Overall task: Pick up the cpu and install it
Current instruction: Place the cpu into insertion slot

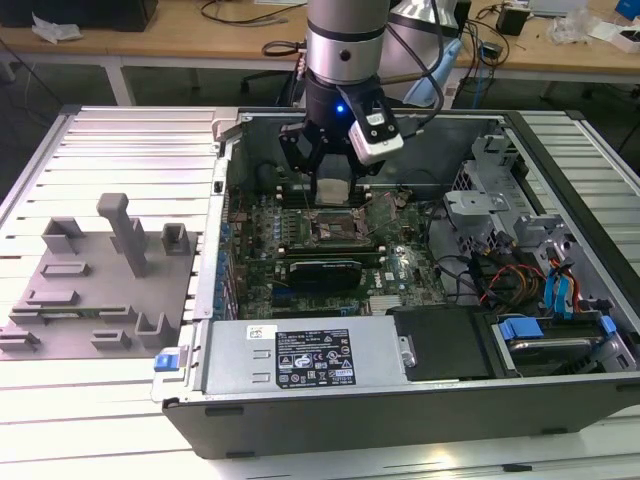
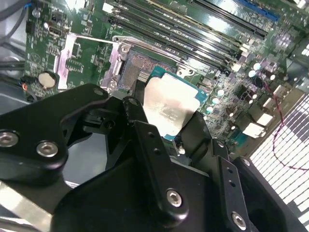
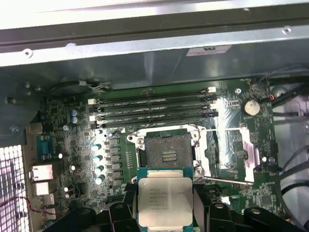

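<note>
The cpu (image 1: 332, 190), a thin square chip with a pale silver top, hangs just above the motherboard inside the open computer case. My gripper (image 1: 333, 178) is shut on it, one black finger on each side edge. In the first wrist view the cpu (image 3: 165, 202) sits level between the fingers (image 3: 126, 205), a short way off from the open black socket (image 3: 169, 150). In the second wrist view the cpu (image 2: 166, 104) partly covers the socket (image 2: 137, 72). The socket (image 1: 335, 228) lies nearly straight below the chip in the exterior view.
The socket's metal load plate (image 3: 236, 150) is swung open beside it. Memory slots (image 3: 154, 108) run along the socket's far side. A power supply (image 1: 300, 355) and drive cages (image 1: 500, 200) crowd the case. A grey fixture (image 1: 90, 290) lies at the exterior view's left.
</note>
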`<state>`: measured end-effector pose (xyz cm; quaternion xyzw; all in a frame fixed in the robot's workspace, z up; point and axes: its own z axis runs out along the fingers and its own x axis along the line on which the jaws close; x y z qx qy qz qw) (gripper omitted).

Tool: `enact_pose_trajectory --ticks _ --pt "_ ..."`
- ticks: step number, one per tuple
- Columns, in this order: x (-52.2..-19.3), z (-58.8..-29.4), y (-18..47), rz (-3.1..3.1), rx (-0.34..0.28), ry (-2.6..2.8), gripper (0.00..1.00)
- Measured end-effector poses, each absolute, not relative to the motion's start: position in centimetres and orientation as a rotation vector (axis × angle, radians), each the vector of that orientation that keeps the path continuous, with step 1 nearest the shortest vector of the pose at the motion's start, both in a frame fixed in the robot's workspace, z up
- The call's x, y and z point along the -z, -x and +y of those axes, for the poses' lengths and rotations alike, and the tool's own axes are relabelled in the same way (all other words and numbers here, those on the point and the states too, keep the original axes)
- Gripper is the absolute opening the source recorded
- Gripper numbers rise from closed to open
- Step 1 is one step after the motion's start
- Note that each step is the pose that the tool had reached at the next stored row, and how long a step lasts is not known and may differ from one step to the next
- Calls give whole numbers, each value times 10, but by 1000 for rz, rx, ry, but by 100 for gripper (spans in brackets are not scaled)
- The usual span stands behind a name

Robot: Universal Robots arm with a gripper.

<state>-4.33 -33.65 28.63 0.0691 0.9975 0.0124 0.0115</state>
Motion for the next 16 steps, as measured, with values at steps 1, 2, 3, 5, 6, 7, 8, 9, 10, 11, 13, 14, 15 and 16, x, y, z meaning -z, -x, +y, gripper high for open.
enact_pose_trajectory --ticks 1,2,3,5,6,7,8,9,10,11,13,14,15,16 --pt "-286 -337 43 3109 -38 -238 55" --pt "-286 -337 43 3107 -38 -263 55" --pt "-286 -337 43 3105 -38 -287 55" --pt "-286 -337 43 3097 -37 -352 55" --pt "-286 -337 43 3095 -37 -372 55" --pt "-286 -337 43 3092 -36 -391 55" --pt "-286 -337 43 3088 -36 -425 55" --pt "-286 -337 43 3082 -36 -460 55" --pt "-286 -337 43 3079 -35 -483 55" --pt "-286 -337 43 3075 -35 -504 55" --pt "-286 -337 43 3061 -34 -580 55" --pt "-286 -337 43 3057 -34 -603 55" --pt "-286 -337 43 3052 -33 -625 55" --pt "-286 -337 43 3047 -33 -650 55"
